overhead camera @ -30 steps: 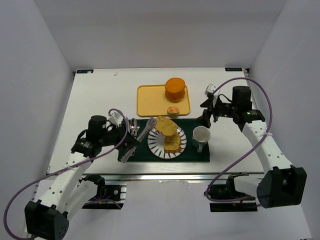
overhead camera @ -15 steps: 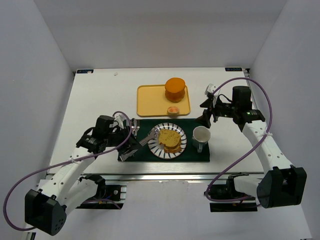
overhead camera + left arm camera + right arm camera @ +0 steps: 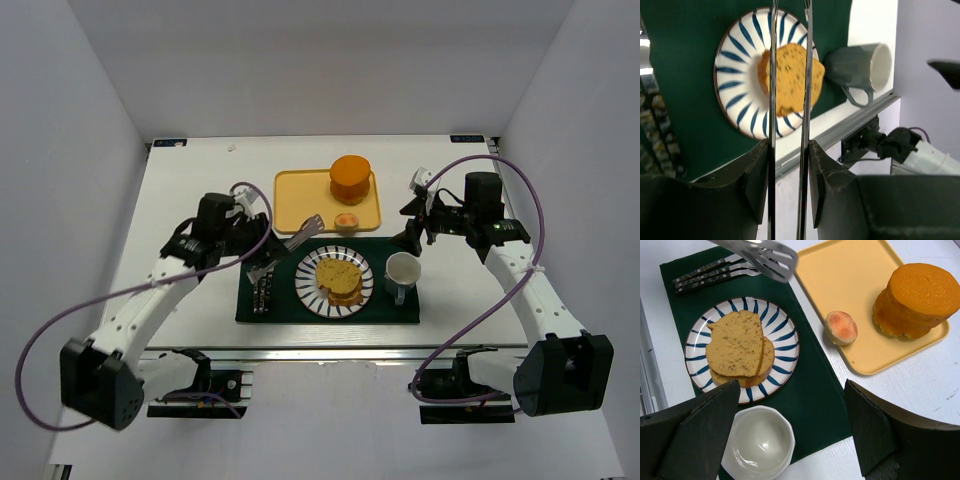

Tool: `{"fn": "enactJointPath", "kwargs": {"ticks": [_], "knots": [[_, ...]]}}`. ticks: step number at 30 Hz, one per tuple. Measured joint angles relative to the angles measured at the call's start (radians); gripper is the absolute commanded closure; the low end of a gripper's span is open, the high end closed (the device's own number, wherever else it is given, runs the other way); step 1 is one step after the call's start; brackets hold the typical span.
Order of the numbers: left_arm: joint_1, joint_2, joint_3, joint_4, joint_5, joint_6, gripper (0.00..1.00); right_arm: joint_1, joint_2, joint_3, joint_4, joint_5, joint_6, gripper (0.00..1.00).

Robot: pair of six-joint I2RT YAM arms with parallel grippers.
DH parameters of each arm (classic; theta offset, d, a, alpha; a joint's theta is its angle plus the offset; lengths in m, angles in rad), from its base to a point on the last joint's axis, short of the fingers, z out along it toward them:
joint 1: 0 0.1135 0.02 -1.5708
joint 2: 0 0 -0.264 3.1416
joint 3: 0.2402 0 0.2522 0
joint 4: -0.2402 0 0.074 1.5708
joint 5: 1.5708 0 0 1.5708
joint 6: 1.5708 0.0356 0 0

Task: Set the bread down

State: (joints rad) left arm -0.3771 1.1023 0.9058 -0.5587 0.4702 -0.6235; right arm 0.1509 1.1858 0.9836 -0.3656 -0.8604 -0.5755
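Note:
Two golden-tan bread slices [image 3: 339, 278] lie stacked on the blue-striped white plate [image 3: 305, 285]; they also show in the right wrist view [image 3: 737, 347] and the left wrist view [image 3: 790, 75]. My left gripper [image 3: 266, 262] is shut on metal tongs [image 3: 300, 233], whose empty tips hang above the mat's back edge, left of the plate. In the left wrist view the gripper [image 3: 789, 146] presses the two tong arms [image 3: 772, 100]. My right gripper [image 3: 412, 236] is open and empty above the mug; it also shows in its own wrist view [image 3: 790, 435].
A dark green mat [image 3: 400, 312] carries the plate, a white mug [image 3: 401, 273] at its right and cutlery [image 3: 262, 295] at its left. Behind it a yellow tray [image 3: 300, 200] holds a thick orange puck [image 3: 351, 178] and a small pinkish piece [image 3: 346, 221].
The left arm set the second bread slice down on the first, let it go, and drew the empty tongs back. The right arm has not moved.

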Motion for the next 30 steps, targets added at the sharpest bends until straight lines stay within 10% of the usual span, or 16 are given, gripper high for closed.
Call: {"fn": "enactJointPath", "kwargs": {"ticks": [12, 30], "knots": [[0.0, 0.4, 0.109, 0.204, 0.051, -0.123, 0.52, 0.0, -0.002, 0.0, -0.003, 0.001, -0.005, 0.11], [0.0, 0.573, 0.148, 0.309, 0.135, -0.175, 0.45, -0.005, -0.016, -0.018, -0.01, 0.001, -0.007, 0.11]]}}
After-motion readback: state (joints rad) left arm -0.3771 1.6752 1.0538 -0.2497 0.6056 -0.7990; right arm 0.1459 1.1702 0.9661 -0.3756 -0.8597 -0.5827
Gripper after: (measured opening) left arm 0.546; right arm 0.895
